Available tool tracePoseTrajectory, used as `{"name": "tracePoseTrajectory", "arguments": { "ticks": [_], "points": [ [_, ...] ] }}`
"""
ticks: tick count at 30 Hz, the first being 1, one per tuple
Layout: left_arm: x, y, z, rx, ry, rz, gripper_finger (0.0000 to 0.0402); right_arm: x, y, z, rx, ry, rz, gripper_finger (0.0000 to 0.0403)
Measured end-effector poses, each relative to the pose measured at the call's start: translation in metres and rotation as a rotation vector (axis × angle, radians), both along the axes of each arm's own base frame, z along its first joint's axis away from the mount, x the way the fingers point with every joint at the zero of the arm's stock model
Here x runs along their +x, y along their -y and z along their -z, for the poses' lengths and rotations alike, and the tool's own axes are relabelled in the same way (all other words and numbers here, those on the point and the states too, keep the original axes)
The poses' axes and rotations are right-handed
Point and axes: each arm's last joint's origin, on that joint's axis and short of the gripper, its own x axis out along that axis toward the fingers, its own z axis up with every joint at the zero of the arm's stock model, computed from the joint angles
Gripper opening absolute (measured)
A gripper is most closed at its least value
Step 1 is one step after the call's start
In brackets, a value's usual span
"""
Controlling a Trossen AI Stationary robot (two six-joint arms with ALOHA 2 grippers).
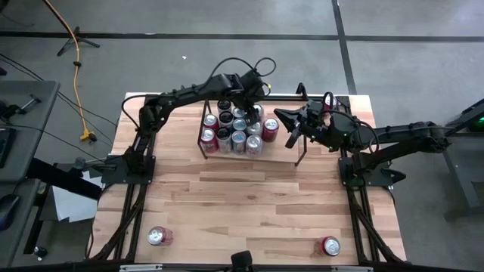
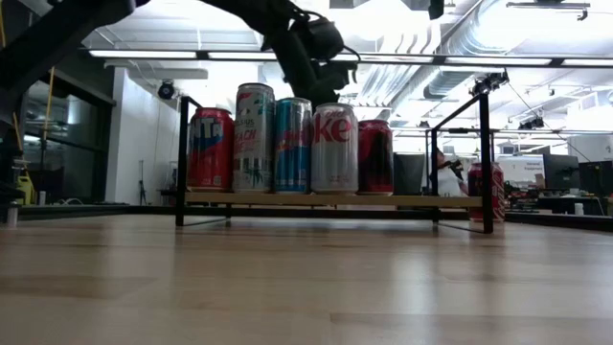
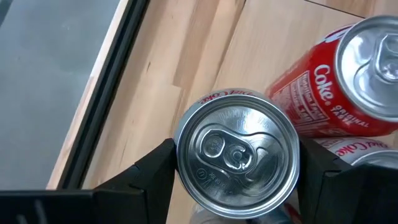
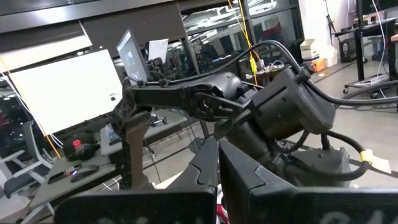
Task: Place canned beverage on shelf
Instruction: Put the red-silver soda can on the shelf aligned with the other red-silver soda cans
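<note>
My left gripper holds a silver canned beverage, whose lid faces the left wrist camera. It hovers over the far side of the shelf, a low black rod rack with a wooden top. Several cans stand on the shelf's left part. In the low view they form a row, and the held can is hidden behind it. My right gripper waits shut above the shelf's right part, touching nothing. My left gripper pinches the silver can between its two fingers, which sit on opposite sides of the can's wall just under the top rim. The fingers come from above, slanting down toward the table's right side. The can is upright, lid up; its bottom is hidden.
A red Coke can stands right beside the held can, with another can next to it. Two red cans stand near the table's near edge. Another red can stands behind the shelf's right leg. The table's far rail is close.
</note>
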Motion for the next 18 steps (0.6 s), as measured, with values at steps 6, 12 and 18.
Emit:
{"name": "tracePoseTrajectory", "arguments": {
  "ticks": [6,12,18],
  "points": [
    [-0.0003,0.0001,0.0003,0.003,-0.006,0.008,0.0196,-0.0002,0.0003,0.0,0.002,0.0,0.013,0.0],
    [-0.0023,0.0009,0.0016,0.003,-0.034,0.03,0.0197,-0.0006,0.0011,0.0,0.004,-0.001,0.045,0.0],
    [-0.0023,0.0011,0.0016,0.001,-0.034,0.033,0.0229,-0.0007,0.0033,0.0,0.006,0.0,0.053,0.0]
  ]
}}
